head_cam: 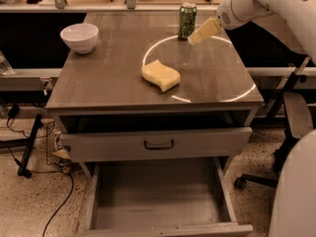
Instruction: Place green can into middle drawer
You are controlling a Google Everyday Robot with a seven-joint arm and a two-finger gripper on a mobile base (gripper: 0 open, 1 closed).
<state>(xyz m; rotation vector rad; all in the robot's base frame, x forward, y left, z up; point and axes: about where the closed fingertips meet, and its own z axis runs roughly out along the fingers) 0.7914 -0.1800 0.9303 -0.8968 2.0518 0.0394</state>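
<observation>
Pale and tapered, my end effector (203,31) hangs just to the right of the green can (187,20), its tip aimed at the can's lower half and close to it, though I can't say whether they touch. Whether it is open or closed I cannot tell, but it has hold of nothing. The can stands upright near the far edge of the counter (108,83), on its own base. I judge I am lined up from the side because a can is best taken around its body. My arm (276,6) comes in from the upper right and slopes down and left to the wrist. Below, the middle drawer (158,201) is pulled well out with its floor bare, ready to receive. The drawer with the dark handle (159,144) sits above it. A yellow sponge (160,75) and white bowl (79,37) lie well clear of my approach.
</observation>
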